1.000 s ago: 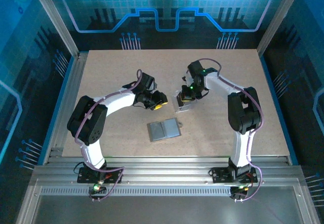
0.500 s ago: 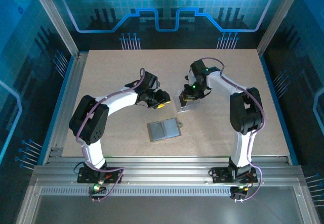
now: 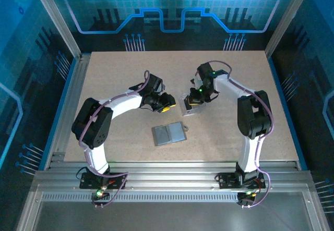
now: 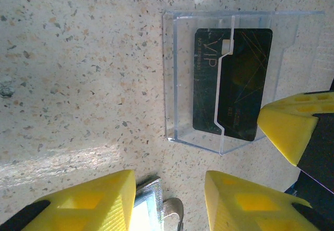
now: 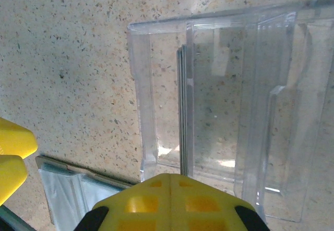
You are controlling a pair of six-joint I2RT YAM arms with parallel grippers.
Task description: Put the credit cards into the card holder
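A black credit card (image 4: 232, 82) stands inside a clear plastic box (image 3: 188, 107) in the middle of the table. In the right wrist view it is edge-on, a thin dark line (image 5: 181, 111) that runs down beside the seam of my right gripper (image 5: 171, 181), which is shut without it. That gripper's yellow finger (image 4: 295, 129) sits at the card's lower corner. My left gripper (image 4: 169, 189) hovers open just left of the box, nothing between its fingers. The grey card holder (image 3: 168, 134) lies open and flat nearer the arms; its corner (image 4: 148, 205) shows below the left fingers.
The speckled tabletop (image 3: 120, 69) has free room at the left, right and far sides. Aluminium frame rails (image 3: 68, 111) border it. The card holder's edge (image 5: 68, 194) lies close below the clear box.
Both arms have barely moved. The right gripper stays at the clear box with the card's edge beside its shut jaws. The card holder has not moved.
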